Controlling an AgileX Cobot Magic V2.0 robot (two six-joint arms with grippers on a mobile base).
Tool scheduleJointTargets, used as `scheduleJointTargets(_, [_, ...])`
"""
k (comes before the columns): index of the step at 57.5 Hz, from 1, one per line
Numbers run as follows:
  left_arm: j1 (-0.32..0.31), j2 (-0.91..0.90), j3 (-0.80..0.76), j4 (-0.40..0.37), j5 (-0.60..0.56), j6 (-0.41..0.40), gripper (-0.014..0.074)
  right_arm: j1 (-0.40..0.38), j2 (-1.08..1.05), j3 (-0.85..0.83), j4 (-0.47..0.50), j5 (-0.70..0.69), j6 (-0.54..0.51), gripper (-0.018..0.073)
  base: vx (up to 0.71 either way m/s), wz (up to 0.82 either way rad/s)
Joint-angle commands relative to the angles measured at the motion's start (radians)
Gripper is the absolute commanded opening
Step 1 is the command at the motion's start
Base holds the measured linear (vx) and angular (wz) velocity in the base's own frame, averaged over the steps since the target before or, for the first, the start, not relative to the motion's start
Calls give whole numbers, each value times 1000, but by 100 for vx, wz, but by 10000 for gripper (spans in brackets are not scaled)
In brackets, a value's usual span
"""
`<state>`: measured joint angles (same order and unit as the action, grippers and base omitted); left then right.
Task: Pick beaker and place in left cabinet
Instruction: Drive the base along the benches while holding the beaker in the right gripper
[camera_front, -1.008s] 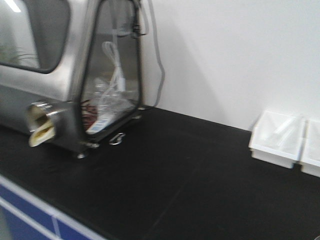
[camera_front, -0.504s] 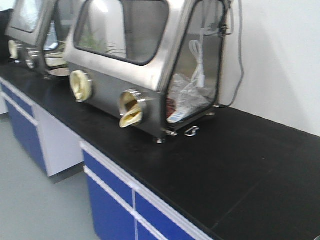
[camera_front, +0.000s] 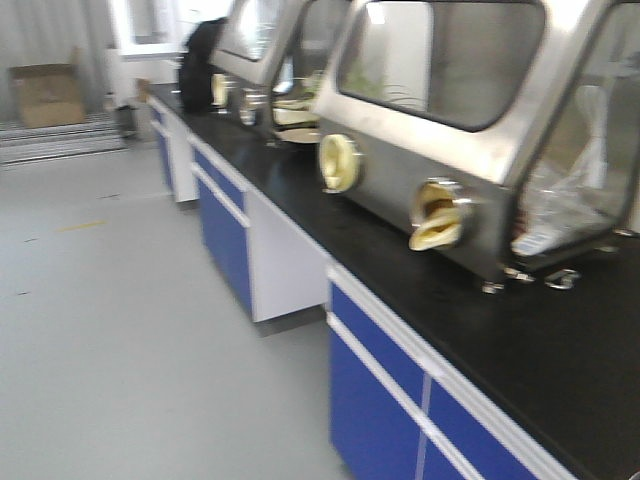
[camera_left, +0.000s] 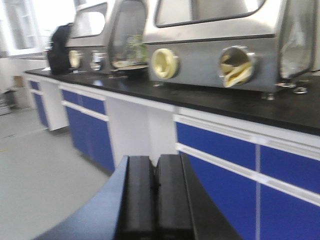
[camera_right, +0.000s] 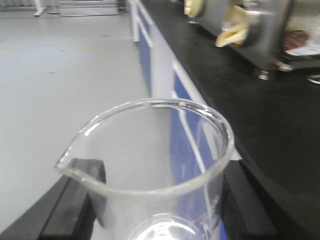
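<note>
beaker (camera_right: 150, 172): squeezed between the right gripper (camera_right: 160, 192) jaws
left gripper (camera_left: 157, 187): clenched, empty
room: open floor (camera_front: 120, 330) beside the black bench (camera_front: 560, 345)

I am holding my left gripper (camera_left: 157, 195) at the bottom centre of its wrist view, its two black fingers (camera_left: 140, 200) pressing flat together. My right gripper (camera_right: 160, 200) is clamping the beaker (camera_right: 152, 155), with one finger showing at lower left and the other at lower right.

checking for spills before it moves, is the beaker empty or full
Empty: the beaker is clear down to its base, with no liquid line on its walls.
</note>
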<state>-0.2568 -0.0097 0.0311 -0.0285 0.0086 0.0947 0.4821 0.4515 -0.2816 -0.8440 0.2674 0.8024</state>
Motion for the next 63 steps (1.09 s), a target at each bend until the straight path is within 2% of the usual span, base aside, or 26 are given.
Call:
scheduleJointTargets(1, [-4, -19, 16, -8, -84, -3, 1, -2, 3, -30, -27, -50, 0, -5, -2, 66])
scheduleJointTargets(35, [-4, -19, 16, -8, -84, -3, 1, -2, 3, -30, -27, -50, 0, -5, 8, 64])
scheduleJointTargets(63, [-4, -19, 16, -8, -84, -3, 1, -2, 3, -30, -27, -50, 0, -5, 27, 27])
